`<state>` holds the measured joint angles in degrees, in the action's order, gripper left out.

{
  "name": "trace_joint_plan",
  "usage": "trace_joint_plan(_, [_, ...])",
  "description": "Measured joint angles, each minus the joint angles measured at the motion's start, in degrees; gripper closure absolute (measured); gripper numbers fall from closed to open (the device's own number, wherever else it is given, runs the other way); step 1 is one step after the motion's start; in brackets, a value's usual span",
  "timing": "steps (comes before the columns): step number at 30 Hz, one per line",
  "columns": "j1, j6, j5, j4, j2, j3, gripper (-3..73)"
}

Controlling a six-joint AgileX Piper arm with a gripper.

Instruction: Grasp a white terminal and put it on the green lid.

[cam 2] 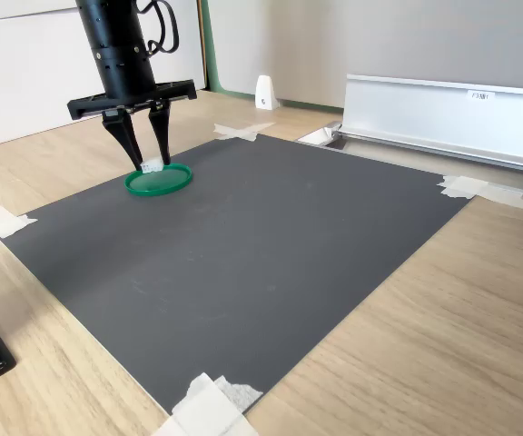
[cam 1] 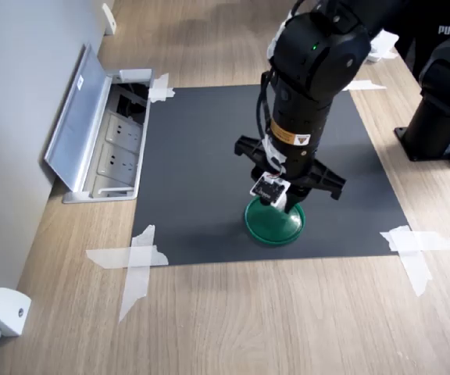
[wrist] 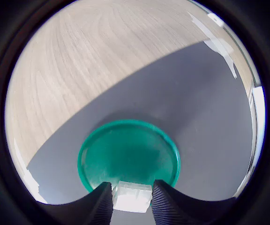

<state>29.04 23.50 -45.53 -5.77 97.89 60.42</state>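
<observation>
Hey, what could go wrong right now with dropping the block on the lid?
The gripper holds the terminal over the lid's middle, so on release it may tip over on the lid. It might also cling to one finger as the gripper opens.

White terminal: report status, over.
Gripper jaws shut on white terminal. Terminal poised over the green lid's middle, contact unclear. Grey mat around lid clear, nothing in the way.
</observation>
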Motion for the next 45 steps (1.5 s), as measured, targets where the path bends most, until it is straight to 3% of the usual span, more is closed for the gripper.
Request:
trace_joint_plan(6, [0.0, 2.13, 0.56, 0.26, 1.19, 0.0, 37.1])
trace_joint_plan(8, [0.0, 2.42, 0.57, 0.26, 1.19, 0.0, 33.5])
trace_joint_plan(15, [0.0, 2.62, 0.99, 0.26, 0.21, -0.12, 9.4])
trace_joint_plan(21, [0.0, -1.06, 1.12, 0.51, -8.75, -0.32, 6.9])
trace_joint_plan(26, [0.0, -6.64, 1.51, 0.2, -20.88, -1.18, 18.9])
trace_joint_plan(34, [0.0, -16.52, 2.75, -1.56, -42.4, -9.55, 63.2])
trace_joint_plan(39, [-2.6, -24.19, 6.43, -0.96, -55.58, -17.52, 69.6])
trace_joint_plan(45, [-15.5, -29.5, 11.05, 0.01, -68.69, -25.62, 70.0])
